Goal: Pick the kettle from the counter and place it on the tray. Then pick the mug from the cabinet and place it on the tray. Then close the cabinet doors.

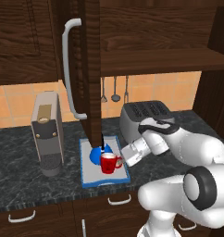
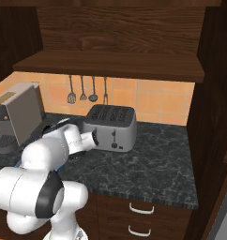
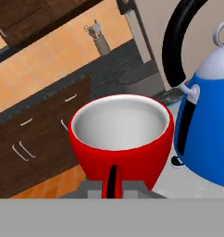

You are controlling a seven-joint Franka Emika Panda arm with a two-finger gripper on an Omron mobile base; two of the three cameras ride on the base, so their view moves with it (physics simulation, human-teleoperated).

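The hand [image 3: 113, 186] pinches the side handle of the small red mug [image 1: 109, 163] with white interior, narrow-jawed, over the blue-rimmed grey tray [image 1: 88, 174], beside the bright-blue dome kettle [image 1: 96, 153]. Rigid, light, probably slick; the handle looks the surest hold.

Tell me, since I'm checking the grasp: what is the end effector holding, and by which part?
The end effector is shut on the mug, gripping it by its side handle.

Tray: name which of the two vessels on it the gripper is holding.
The red mug, by its side handle between the gripper's tips. The blue kettle stands free right behind it on the tray, black handle untouched.
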